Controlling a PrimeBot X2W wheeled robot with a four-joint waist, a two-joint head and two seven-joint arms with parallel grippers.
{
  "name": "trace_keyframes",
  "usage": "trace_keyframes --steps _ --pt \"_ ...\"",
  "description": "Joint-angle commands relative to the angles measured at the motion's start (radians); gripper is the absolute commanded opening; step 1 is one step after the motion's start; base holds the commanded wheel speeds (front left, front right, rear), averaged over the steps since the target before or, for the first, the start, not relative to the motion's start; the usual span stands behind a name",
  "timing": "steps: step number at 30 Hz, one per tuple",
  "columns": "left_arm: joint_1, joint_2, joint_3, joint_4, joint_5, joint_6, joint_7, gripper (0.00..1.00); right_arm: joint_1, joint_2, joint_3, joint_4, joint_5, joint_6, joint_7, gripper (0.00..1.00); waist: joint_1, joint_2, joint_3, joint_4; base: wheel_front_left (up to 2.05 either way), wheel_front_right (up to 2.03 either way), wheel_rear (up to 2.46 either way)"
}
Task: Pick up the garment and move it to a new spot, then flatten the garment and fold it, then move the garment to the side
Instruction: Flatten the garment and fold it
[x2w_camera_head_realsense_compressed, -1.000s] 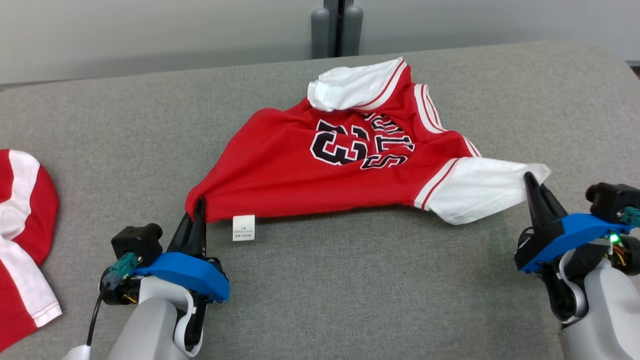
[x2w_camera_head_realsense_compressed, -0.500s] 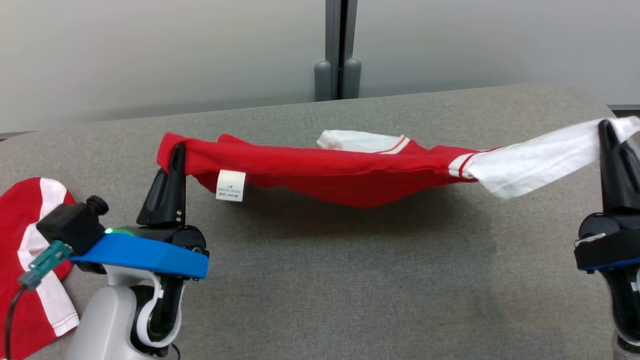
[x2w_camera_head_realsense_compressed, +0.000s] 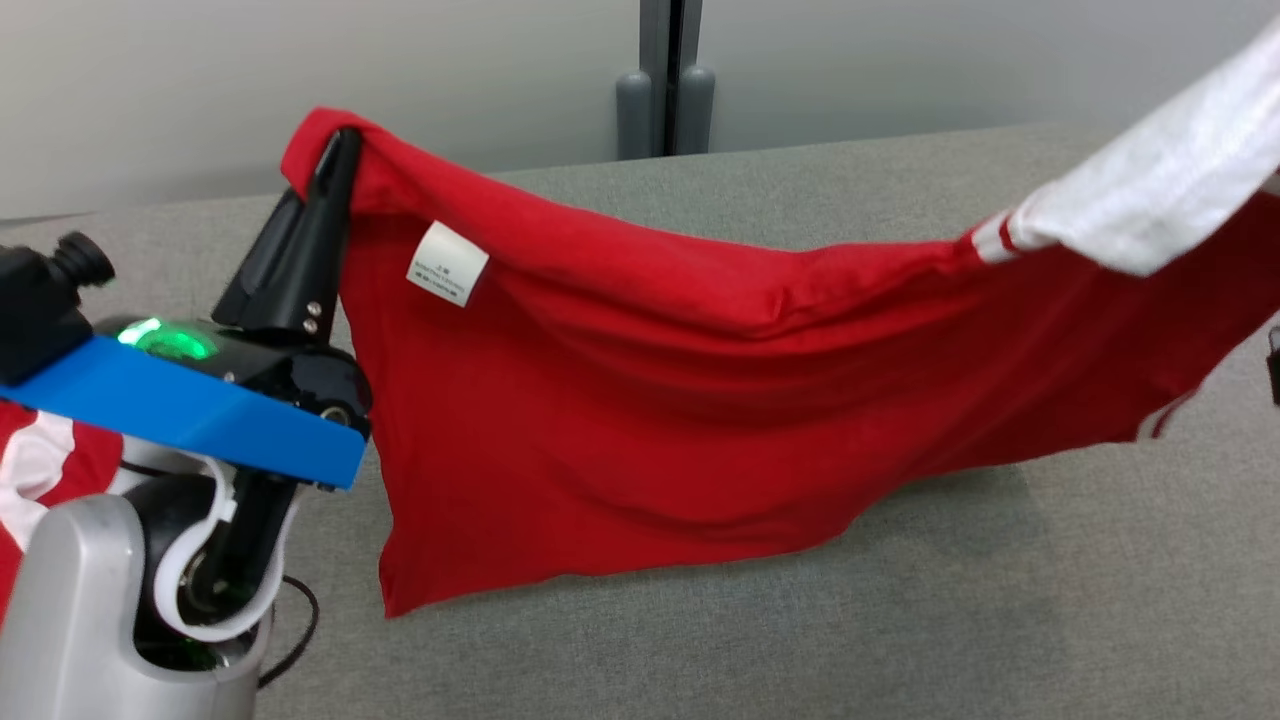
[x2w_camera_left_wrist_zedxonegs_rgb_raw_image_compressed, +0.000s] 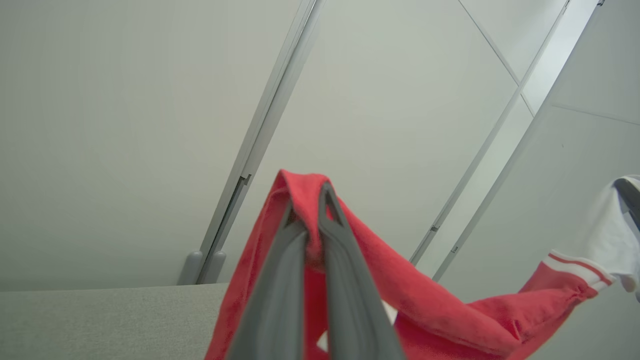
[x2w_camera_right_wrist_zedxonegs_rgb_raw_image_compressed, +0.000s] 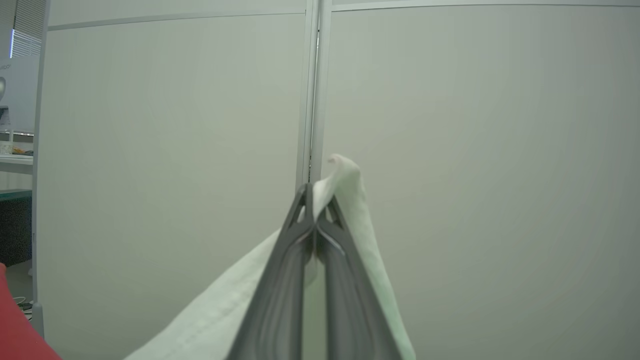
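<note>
The garment (x2w_camera_head_realsense_compressed: 640, 400) is a red jersey with white sleeves, hanging in the air above the grey table (x2w_camera_head_realsense_compressed: 700, 640). My left gripper (x2w_camera_head_realsense_compressed: 340, 150) is shut on its red hem corner at the upper left, near a white label (x2w_camera_head_realsense_compressed: 447, 263). In the left wrist view the left gripper (x2w_camera_left_wrist_zedxonegs_rgb_raw_image_compressed: 307, 205) pinches red cloth (x2w_camera_left_wrist_zedxonegs_rgb_raw_image_compressed: 400, 300). My right gripper (x2w_camera_right_wrist_zedxonegs_rgb_raw_image_compressed: 315, 192) is shut on the white sleeve (x2w_camera_right_wrist_zedxonegs_rgb_raw_image_compressed: 360, 225), which runs off the head view's upper right (x2w_camera_head_realsense_compressed: 1170, 190). The garment's lowest corner touches the table.
Another red and white garment (x2w_camera_head_realsense_compressed: 40, 470) lies at the table's left edge, behind my left arm. A pale partition wall (x2w_camera_head_realsense_compressed: 900, 60) with a grey post stands beyond the table's far edge.
Both grippers have risen with the garment, lifting it off the table until it hangs as a sheet between them. The head camera has shifted too.
</note>
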Motion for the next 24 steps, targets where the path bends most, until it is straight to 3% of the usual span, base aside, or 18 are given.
trace_keyframes --steps 1,5,11,14,19,24 --pt "-0.044 0.031 0.002 -0.005 0.014 0.011 0.033 0.00 -0.075 -0.036 0.019 0.040 0.000 0.000 0.007 0.00 0.0000 0.0000 0.033 0.004 0.00 0.00 0.00" --pt "-0.112 0.043 -0.004 0.010 0.025 0.021 0.068 0.00 -0.184 -0.083 0.043 0.164 0.002 0.000 0.004 0.00 0.0000 0.0000 0.090 0.009 0.00 0.00 0.00" --pt "-0.303 0.053 -0.001 0.134 0.044 0.025 0.094 0.00 -0.410 -0.170 0.127 0.486 0.015 0.000 -0.060 0.00 0.0000 0.0000 0.225 0.025 0.00 0.00 0.00" --pt "-0.434 0.076 0.007 0.235 0.090 0.028 0.080 0.00 -0.549 -0.222 0.173 0.634 -0.055 0.000 -0.128 0.00 0.0000 0.0000 0.298 0.025 0.00 0.00 0.00" --pt "-0.645 0.065 0.014 0.420 0.138 0.030 0.025 0.00 -0.794 -0.208 0.257 0.835 -0.115 0.000 -0.251 0.00 0.0000 0.0000 0.360 0.005 0.00 0.00 0.00" --pt "-0.828 0.050 0.021 0.519 0.171 0.018 -0.049 0.00 -0.998 -0.177 0.284 0.924 -0.142 0.000 -0.417 0.00 0.0000 0.0000 0.377 -0.018 0.00 0.00 0.00"
